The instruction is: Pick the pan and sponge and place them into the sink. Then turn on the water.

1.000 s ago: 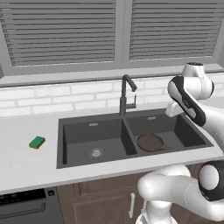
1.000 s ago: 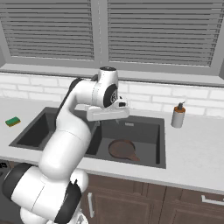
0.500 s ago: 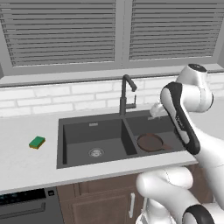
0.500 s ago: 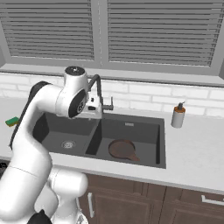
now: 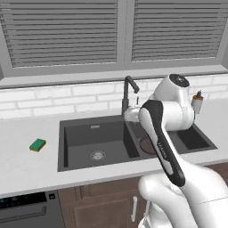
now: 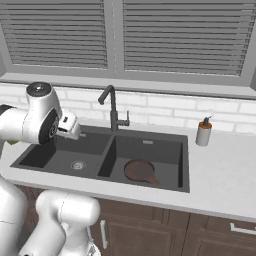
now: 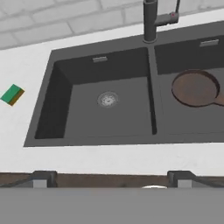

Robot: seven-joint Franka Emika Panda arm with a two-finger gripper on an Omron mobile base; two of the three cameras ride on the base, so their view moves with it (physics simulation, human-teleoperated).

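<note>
Moved since earlier: arm has swung from over the sink's right basin across toward the left basin; pan and sponge lie where they lay.
Left base view, sink: dark double basin set in the white desk, with the faucet standing behind the divider.
Left base view, sponge: on the desk, left of the sink, apart from its rim.
Left base view, pan: in the right basin, partly hidden behind the arm.
Left base view, soap bottle: on the desk behind the sink's right end.
Right base view, pan: flat on the floor of the right basin, handle pointing right and toward the front.
Right base view, hand: white hand above the left basin; finger spread not clear here.
Hand view, fingers: spread wide apart, nothing between them, gripper over the sink's front rim.
Hand view, sponge: left of the sink on the desk.
Hand view, pan: in the right basin.
</note>
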